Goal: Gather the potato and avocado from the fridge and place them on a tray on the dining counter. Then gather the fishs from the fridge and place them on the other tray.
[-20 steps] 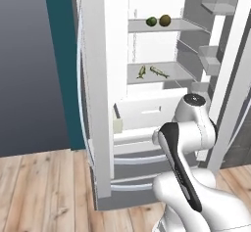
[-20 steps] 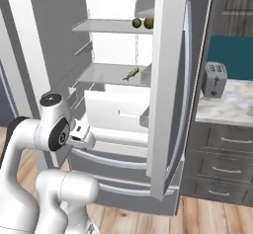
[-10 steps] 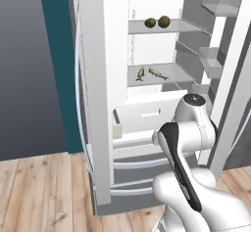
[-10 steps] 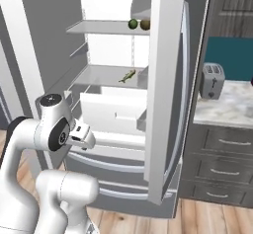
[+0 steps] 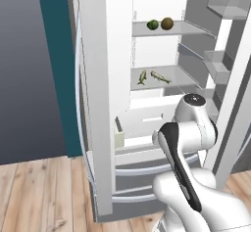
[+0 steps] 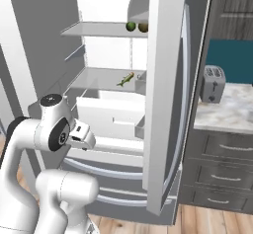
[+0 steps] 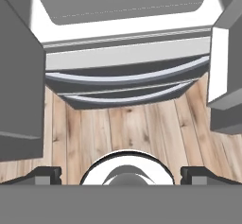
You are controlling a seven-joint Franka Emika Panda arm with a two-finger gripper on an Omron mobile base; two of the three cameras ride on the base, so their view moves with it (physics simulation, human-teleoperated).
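Left base view: I have the fridge (image 5: 98, 104) in front of me with both doors swung wide. On the upper shelf (image 5: 164, 29), toward its front edge, the avocado (image 5: 153, 24) sits just beside the potato (image 5: 167, 23), apart or barely touching; I cannot tell which. One shelf down, the two fishs (image 5: 151, 76) lie near the middle, close to each other. The arm is folded low in front of the lower drawers, well below both shelves.

Right base view: the right-hand door (image 6: 170, 95) cuts across the frame and partly hides the shelves. The avocado (image 6: 131, 26) and potato (image 6: 143, 27) show at the door's edge, one fish (image 6: 125, 79) on the shelf beneath. A toaster (image 6: 212, 84) stands on the side counter (image 6: 232, 110) beyond the door.

Hand view: the camera looks down at the wooden floor (image 7: 127, 128) and the curved drawer handles (image 7: 127, 79). The gripper (image 7: 121, 173) is spread fully wide, its fingertips (image 7: 46, 173) at the bottom edge, holding nothing.

Judgement: the step in hand is the reach for the first item, probably the avocado. To do it well I should raise the wrist and turn it forward before entering, come in level above the shelf lip, centre on one fruit so the neighbour isn't nudged, and mind the right-hand door.
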